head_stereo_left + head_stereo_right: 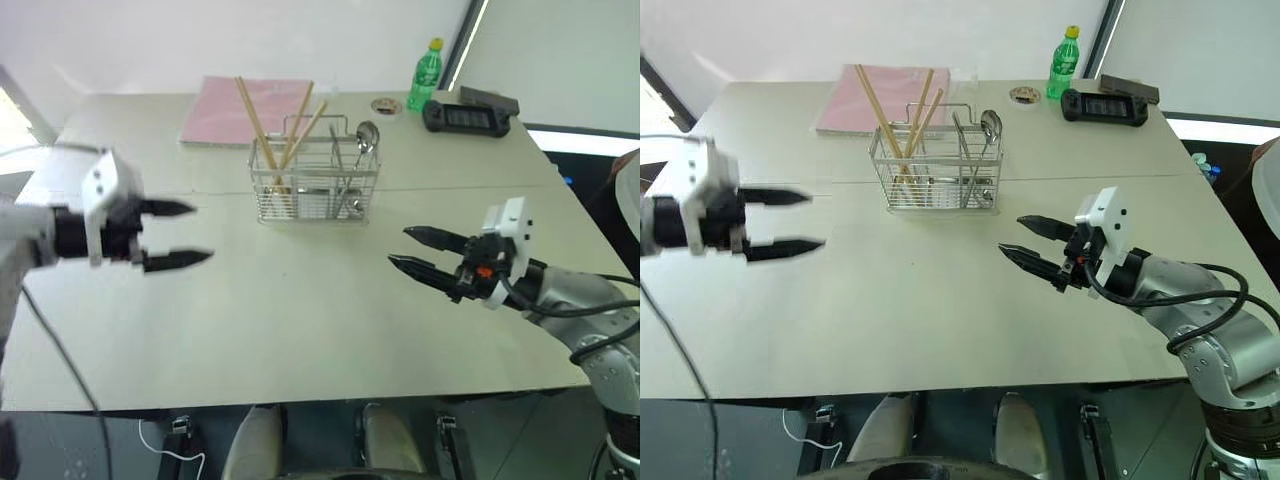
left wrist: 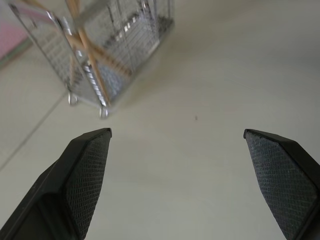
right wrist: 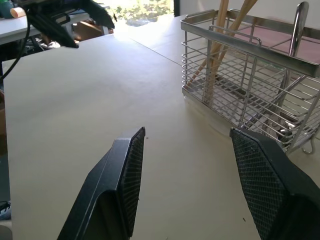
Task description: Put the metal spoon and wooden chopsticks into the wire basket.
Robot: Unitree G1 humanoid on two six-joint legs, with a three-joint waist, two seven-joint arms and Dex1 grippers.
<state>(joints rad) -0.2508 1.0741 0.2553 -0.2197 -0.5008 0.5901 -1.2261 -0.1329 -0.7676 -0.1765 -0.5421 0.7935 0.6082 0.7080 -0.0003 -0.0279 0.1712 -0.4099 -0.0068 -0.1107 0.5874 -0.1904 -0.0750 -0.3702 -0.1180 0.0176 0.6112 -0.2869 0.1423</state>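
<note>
The wire basket (image 1: 315,185) stands at the middle of the table, toward the back. The wooden chopsticks (image 1: 262,130) lean inside its left compartment, sticking out well above the rim. In the right compartment the metal spoon (image 1: 366,135) stands with its bowl up. My left gripper (image 1: 200,232) hovers to the left of the basket, open and empty, pointing right. Right of the basket and nearer the front, my right gripper (image 1: 398,247) is open and empty, pointing left. The right wrist view has the basket (image 3: 250,85) close beyond the fingers.
A pink folder (image 1: 245,108) lies behind the basket. A green bottle (image 1: 425,75), a small round lid (image 1: 387,104) and a black handheld console (image 1: 466,117) sit at the back right. Bare tabletop (image 1: 300,300) stretches between the grippers to the front edge.
</note>
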